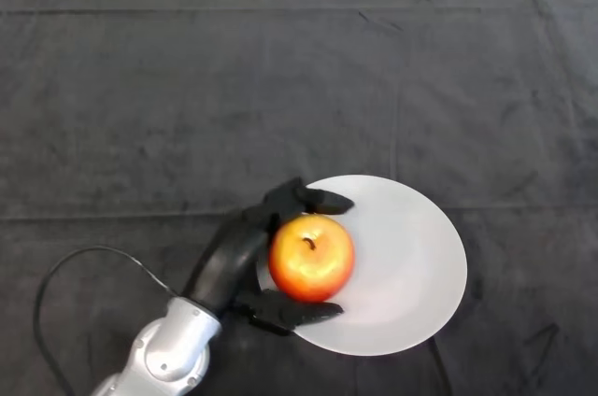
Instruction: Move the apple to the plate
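A red and yellow apple (312, 257) with its stem up sits over the left part of a white round plate (411, 265). My left hand (235, 251) comes in from the lower left and is curled round the apple, with fingers (318, 198) on its far side and the thumb (290, 312) on its near side. I cannot tell whether the apple rests on the plate or is held just above it.
A dark grey cloth (280, 88) covers the whole table. A pale wall strip runs along the far edge of the table.
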Action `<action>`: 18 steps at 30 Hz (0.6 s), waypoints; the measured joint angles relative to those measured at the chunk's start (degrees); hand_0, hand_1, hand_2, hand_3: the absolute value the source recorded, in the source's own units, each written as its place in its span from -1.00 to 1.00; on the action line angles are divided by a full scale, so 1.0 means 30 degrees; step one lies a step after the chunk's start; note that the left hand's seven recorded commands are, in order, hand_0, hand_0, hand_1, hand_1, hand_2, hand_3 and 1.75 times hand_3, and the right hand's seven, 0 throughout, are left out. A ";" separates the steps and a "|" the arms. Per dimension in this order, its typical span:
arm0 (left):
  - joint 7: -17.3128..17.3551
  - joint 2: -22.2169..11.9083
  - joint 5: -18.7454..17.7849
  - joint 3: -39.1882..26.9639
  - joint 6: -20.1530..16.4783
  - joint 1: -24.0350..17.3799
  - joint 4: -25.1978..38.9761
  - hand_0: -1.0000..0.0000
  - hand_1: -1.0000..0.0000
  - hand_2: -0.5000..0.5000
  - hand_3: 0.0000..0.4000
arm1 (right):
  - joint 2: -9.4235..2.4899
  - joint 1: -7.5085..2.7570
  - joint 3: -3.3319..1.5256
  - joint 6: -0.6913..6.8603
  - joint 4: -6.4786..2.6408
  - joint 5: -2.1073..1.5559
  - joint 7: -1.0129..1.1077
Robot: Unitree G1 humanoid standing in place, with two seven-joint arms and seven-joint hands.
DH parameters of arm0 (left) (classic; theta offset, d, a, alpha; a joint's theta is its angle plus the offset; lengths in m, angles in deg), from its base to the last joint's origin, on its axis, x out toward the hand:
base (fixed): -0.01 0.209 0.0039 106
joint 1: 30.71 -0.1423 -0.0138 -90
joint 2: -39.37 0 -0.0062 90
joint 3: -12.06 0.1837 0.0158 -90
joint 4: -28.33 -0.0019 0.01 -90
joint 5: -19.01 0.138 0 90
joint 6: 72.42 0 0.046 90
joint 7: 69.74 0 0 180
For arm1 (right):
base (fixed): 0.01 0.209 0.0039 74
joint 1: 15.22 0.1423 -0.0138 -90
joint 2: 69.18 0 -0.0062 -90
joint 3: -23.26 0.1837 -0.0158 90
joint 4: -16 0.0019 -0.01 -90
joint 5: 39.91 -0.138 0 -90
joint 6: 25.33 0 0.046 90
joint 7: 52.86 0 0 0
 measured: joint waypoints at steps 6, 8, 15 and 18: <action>0.0016 -0.0014 -0.0013 0.0631 0.0245 0.0289 -0.0075 -0.69 -1.00 0.16 1.00 | 0.0000 0.0000 0.0000 0.0000 0.0000 0.0000 0.0000; 0.0020 -0.0013 -0.0013 0.0678 0.0266 0.0471 -0.0179 -0.31 -1.00 0.35 1.00 | 0.0000 0.0000 0.0000 0.0000 0.0000 0.0000 0.0000; 0.0018 -0.0016 -0.0019 0.0678 0.0266 0.0618 -0.0341 1.00 -0.81 0.91 0.81 | 0.0000 0.0000 0.0001 0.0000 0.0000 0.0000 0.0000; 0.0011 -0.0017 -0.0019 0.0679 0.0266 0.0621 -0.0349 1.00 0.19 0.40 -0.19 | 0.0000 0.0000 0.0000 0.0000 0.0000 0.0000 0.0000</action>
